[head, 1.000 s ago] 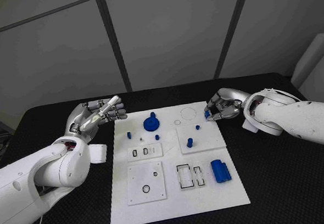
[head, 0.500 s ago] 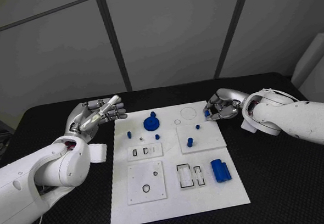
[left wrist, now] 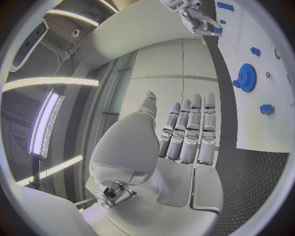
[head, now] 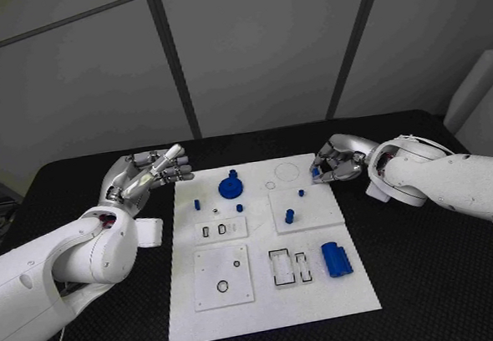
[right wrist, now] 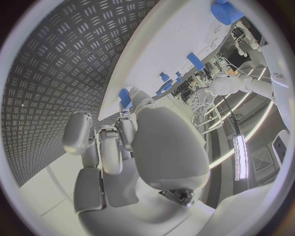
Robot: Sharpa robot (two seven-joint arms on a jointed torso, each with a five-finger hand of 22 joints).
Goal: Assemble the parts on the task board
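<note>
The right hand [head: 333, 165] sits at the far right corner of the task board [head: 272, 306], its fingers curled in around a small blue part [right wrist: 125, 98]; the right wrist view shows that part just beyond the fingertips [right wrist: 126, 129], close enough to look pinched, though actual contact cannot be told for sure. The left hand [head: 144, 176] hovers off the task board's far left corner, above the black table [head: 442, 281]; in the left wrist view its fingers [left wrist: 191, 132] lie straight and side by side with nothing in them. On the task board, a blue gear [head: 232, 188] stands near the far edge, left of middle, with a small blue peg [head: 197, 202] to its left and another peg [head: 239, 208] just nearer than it. Right of the gear two more small pegs [head: 288, 216] stand on a raised square plate. A blue cylinder [head: 335, 260] lies toward the task board's near right, beside a rectangular slot [head: 282, 269]. A second raised plate [head: 223, 278] with a ring marked on it sits at near left. Behind the table rise grey wall panels [head: 267, 42] split by dark seams. The left wrist view also catches the gear [left wrist: 247, 77] from the side, and the right hand [left wrist: 195, 19] at the task board's opposite corner.
</note>
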